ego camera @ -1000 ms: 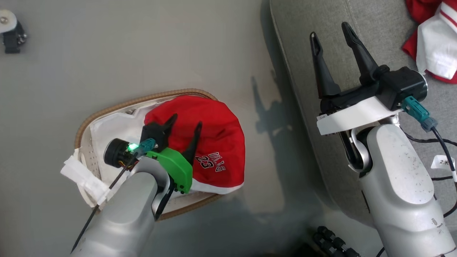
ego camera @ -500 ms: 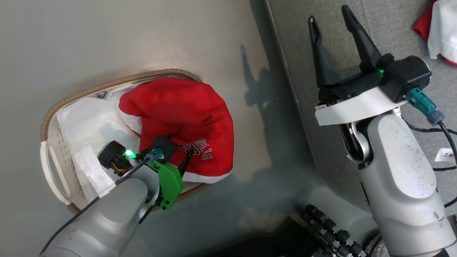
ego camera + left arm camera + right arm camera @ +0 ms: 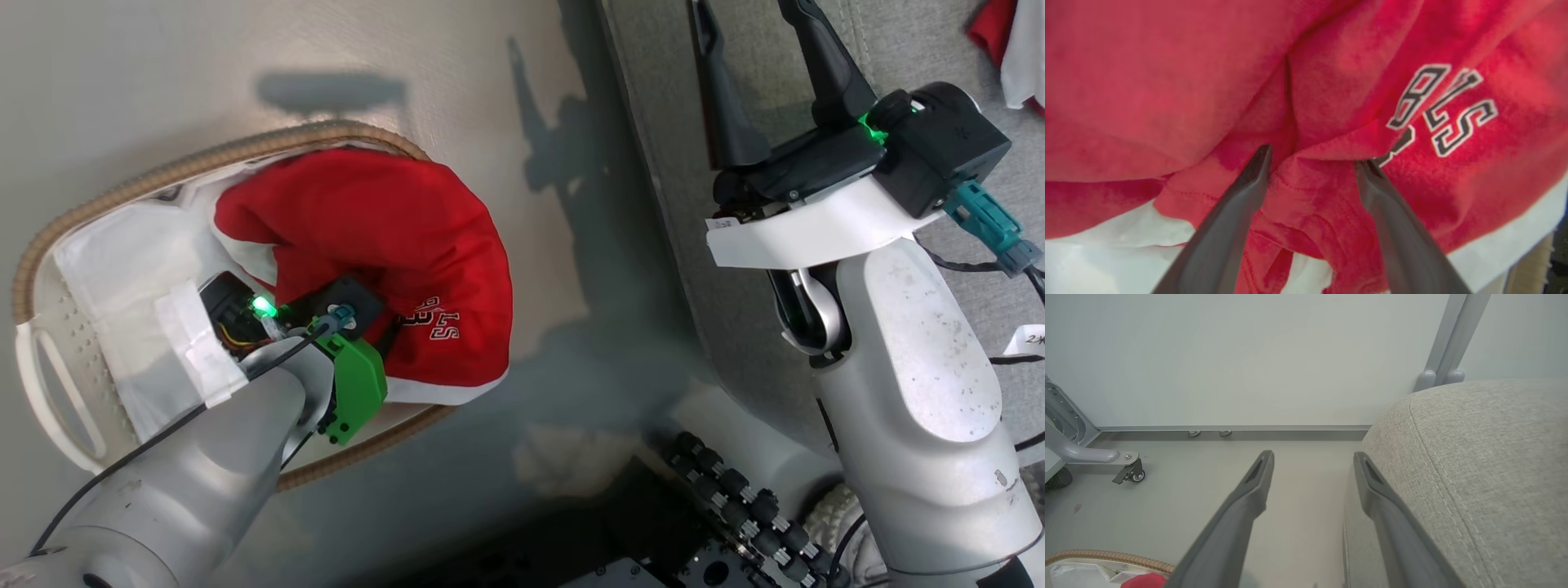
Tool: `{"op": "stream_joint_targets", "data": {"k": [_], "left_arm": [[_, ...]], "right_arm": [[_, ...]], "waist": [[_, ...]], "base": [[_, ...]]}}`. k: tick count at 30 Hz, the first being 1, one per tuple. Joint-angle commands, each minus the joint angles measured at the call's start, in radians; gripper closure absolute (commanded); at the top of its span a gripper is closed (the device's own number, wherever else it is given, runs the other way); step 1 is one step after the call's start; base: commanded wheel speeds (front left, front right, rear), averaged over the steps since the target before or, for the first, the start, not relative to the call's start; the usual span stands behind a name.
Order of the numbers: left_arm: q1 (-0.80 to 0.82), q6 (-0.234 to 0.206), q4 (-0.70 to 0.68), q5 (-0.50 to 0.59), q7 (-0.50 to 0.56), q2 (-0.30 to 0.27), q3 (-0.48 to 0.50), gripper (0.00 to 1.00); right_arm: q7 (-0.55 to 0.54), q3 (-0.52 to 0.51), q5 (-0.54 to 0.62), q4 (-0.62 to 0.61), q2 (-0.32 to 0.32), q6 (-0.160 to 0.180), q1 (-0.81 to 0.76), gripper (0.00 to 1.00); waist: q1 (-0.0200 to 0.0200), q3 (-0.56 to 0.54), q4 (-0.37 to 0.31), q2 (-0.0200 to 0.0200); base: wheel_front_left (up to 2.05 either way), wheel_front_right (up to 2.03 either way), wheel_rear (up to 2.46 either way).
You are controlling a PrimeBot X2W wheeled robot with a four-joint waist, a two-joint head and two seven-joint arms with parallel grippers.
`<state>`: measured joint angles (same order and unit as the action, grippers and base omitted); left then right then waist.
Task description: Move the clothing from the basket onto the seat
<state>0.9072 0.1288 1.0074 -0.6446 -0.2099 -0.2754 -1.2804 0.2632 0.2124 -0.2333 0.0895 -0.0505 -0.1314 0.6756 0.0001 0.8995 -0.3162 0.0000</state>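
Having dropped into the oval white brown-rimmed basket [image 3: 163, 167], the left gripper [image 3: 1312, 157] straddles a fold of the red garment [image 3: 367, 220], jaws wide, nothing gripped, ready to pinch; the right gripper [image 3: 1312, 457] hangs open, empty.

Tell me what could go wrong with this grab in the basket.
The open left tool straddles only a small fold of the red clothing, so the fold may slip out. The white lining lies right beside it, so the tool might pinch that too and drag the basket.

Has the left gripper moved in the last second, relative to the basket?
Yes. The left gripper has dropped down inside the basket rim, jaws open, now pressing into the red clothing.
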Motion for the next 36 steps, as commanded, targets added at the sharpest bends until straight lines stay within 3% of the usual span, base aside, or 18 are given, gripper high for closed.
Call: {"op": "stream_joint_targets", "data": {"k": [1, 7, 12, 13, 14, 22, 36], "left_arm": [[0.016, 0.003, -0.01, 0.03, 0.014, -0.018, 0.0, 0.0], [0.022, 0.003, -0.05, 0.129, 0.066, -0.029, 0.0, 0.0], [0.04, 0.003, -0.028, 0.144, 0.067, -0.021, 0.0, 0.0], [0.038, 0.003, -0.022, 0.141, 0.067, -0.019, -0.001, 0.35], [0.036, 0.003, -0.016, 0.14, 0.066, -0.016, -0.001, 0.99], [0.003, 0.003, 0.022, 0.05, 0.021, -0.012, -0.001, 1.0], [-0.158, 0.003, 0.063, -0.123, -0.055, 0.066, 0.012, 1.0]], "right_arm": [[0.002, 0.007, -0.011, -0.009, -0.001, 0.001, 0.016, 0.0], [0.002, 0.011, -0.011, -0.034, -0.001, 0.001, 0.002, 0.0], [0.002, 0.007, -0.011, -0.039, -0.002, 0.001, -0.012, 0.0], [0.002, 0.007, -0.013, -0.038, -0.002, 0.001, -0.012, 0.0], [0.002, 0.009, -0.015, -0.035, -0.002, 0.001, -0.012, 0.0], [0.002, 0.021, -0.028, -0.004, -0.002, 0.001, -0.001, 0.0], [0.002, 0.034, -0.006, 0.107, -0.002, 0.001, -0.107, 0.0]], "waist": [[-0.0001, 0.03, -0.018, 0.0], [-0.0001, 0.05, -0.016, 0.0], [-0.0001, 0.056, -0.012, 0.0], [-0.0001, 0.056, -0.012, 0.0], [-0.0001, 0.054, -0.013, 0.0], [-0.0001, -0.007, -0.032, 0.0], [-0.0001, -0.304, 0.02, 0.0]], "base": [[0.0, 0.0, 0.0], [0.0, 0.0, 0.0], [0.0, 0.0, 0.0], [0.0, 0.0, 0.0], [0.0, 0.0, 0.0], [0.0, 0.0, 0.0], [0.0, 0.0, 0.0]]}}
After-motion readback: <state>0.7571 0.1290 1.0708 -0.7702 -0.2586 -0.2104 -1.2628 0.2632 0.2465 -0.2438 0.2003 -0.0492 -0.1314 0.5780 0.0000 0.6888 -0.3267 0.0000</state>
